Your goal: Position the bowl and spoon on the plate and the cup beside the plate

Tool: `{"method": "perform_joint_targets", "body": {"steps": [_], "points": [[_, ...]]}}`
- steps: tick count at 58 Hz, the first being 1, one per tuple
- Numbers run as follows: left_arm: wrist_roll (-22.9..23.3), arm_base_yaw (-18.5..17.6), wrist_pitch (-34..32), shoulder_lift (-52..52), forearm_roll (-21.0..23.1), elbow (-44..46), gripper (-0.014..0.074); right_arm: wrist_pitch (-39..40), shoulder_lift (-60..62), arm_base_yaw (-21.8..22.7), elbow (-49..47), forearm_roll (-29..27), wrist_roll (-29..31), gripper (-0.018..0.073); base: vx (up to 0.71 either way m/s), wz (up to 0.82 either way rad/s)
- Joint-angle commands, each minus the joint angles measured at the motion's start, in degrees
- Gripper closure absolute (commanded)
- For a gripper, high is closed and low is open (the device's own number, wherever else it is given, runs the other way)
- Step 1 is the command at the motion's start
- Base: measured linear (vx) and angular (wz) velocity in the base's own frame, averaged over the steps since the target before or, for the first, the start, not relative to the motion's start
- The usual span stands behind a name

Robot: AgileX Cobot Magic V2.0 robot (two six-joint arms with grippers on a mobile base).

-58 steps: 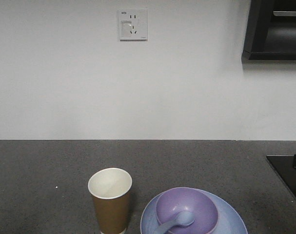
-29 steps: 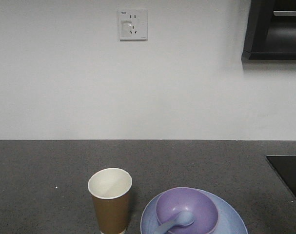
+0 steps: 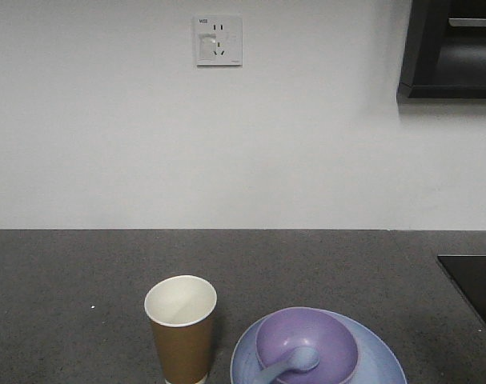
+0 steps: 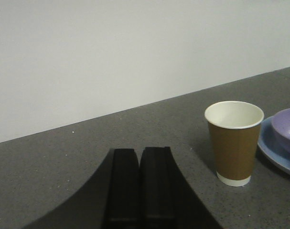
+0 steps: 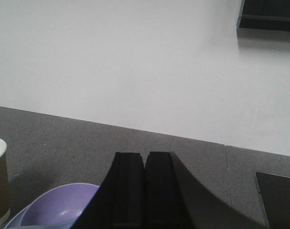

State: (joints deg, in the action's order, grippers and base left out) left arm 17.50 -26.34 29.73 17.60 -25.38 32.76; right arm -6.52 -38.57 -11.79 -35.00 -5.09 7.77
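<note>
Exterior front-facing view shows bowl [image 3: 307, 344] with spoon [image 3: 289, 364] on plate [image 3: 379, 364], cup [image 3: 181, 328] upright just beside it on the bench [image 3: 66, 304]; left gripper [image 4: 140, 183] and right gripper [image 5: 145, 186], both clenched and empty, should retreat without nudging anything.

Dark grey speckled countertop [image 3: 82, 272], brown paper cup [image 3: 181, 330], pale blue plate [image 3: 379, 360] just beside
</note>
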Motion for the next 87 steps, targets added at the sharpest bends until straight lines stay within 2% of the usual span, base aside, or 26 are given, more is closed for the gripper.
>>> {"method": "perform_joint_targets", "body": {"steps": [1, 7, 16, 21, 26, 29, 34, 87], "points": [[-4.5, 4.6, -7.0, -1.9, 4.8, -1.6, 0.0602, 4.8, 0.2, 0.2, -1.7, 0.1, 0.3, 0.0568, 0.00, 0.00], [-10.2, 10.5, -12.7, -5.4, 12.1, -7.9, 0.0602, 4.8, 0.2, 0.2, -1.7, 0.1, 0.3, 0.0568, 0.00, 0.00], [-18.9, 20.3, -26.3, -11.3, 25.4, -21.7, 0.0602, 4.8, 0.2, 0.2, -1.7, 0.1, 0.3, 0.0568, 0.00, 0.00], [-20.4, 23.6, -30.9, -14.2, 28.5, -28.4, 0.0602, 4.6, 0.2, 0.2, -1.7, 0.1, 0.3, 0.0568, 0.00, 0.00], [-20.2, 25.3, -33.1, -18.1, 27.8, -33.2, 0.0602, 4.7, 0.2, 0.2, -1.7, 0.1, 0.3, 0.0568, 0.00, 0.00], [-20.4, 25.5, -28.4, -19.7, 26.1, -32.8, 0.0602, 4.8, 0.2, 0.2, -1.7, 0.1, 0.3, 0.0568, 0.00, 0.00], [-20.4, 25.4, -27.1, -19.2, 22.8, -32.8, 0.0602, 4.7, 0.2, 0.2, -1.7, 0.1, 0.3, 0.0568, 0.00, 0.00], [-20.4, 25.4, -25.8, -19.1, 23.0, -32.8, 0.0602, 4.3, 0.4, 0.2, -1.6, 0.6, 0.3, 0.0568, 0.00, 0.00]]}}
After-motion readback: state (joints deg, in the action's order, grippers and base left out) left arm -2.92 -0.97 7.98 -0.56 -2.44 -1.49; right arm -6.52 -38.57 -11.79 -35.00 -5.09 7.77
